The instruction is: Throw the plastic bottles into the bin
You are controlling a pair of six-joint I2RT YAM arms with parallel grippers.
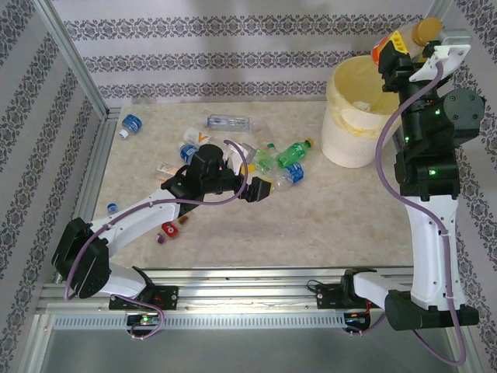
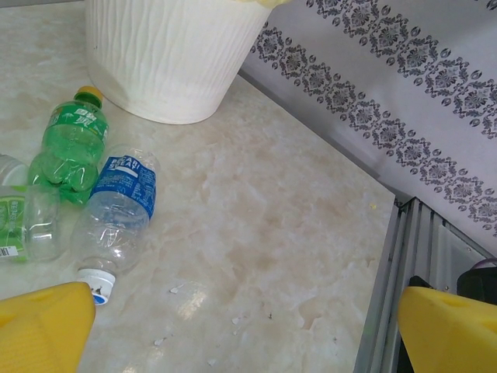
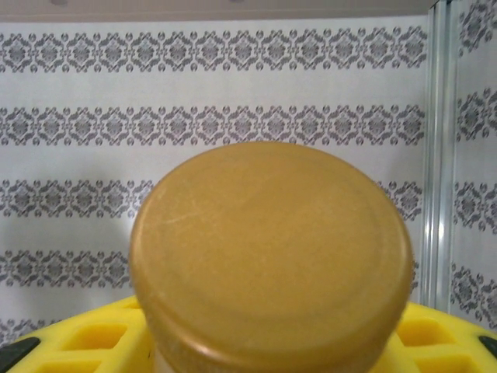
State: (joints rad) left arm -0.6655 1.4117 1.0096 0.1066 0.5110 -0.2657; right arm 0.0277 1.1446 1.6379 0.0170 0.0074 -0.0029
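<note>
**Surface.** We record a pale beige, marble-patterned table [image 1: 334, 210], with a few small white flecks seen from the left wrist. Aluminium frame rails [image 1: 233, 273] run along its near edge and up the left side.

**Room.** The walls [image 1: 233, 62] are white with grey ornamental bands and enclose the table on three sides.

**Bin.** The bin [image 1: 342, 140] is pale yellow, round and ribbed. It stands upright at the far right of the table.

**Plastic bottles.** We find the loose plastic bottles [image 1: 256, 159] scattered across the middle and left of the table, the nearest close beside the bin. Among them are a green bottle [image 2: 74, 144] with a yellow cap and, touching it, a clear blue-labelled bottle [image 2: 120, 206]. Both lie on their sides.

**Left gripper.** The left gripper [image 1: 260, 190] is low over the table at the right edge of the scatter. Its yellow fingers [image 2: 43, 330] are spread wide, with bare table between them and nothing in their grasp.

**Right gripper.** The right gripper [image 1: 394, 50] is raised high and appears over the bin's far right rim in the overhead view. We see it pinched on a held bottle [image 1: 409, 39] with an orange label. The tan cap [image 3: 272, 256] sits just above the yellow pads [image 3: 93, 334].
</note>
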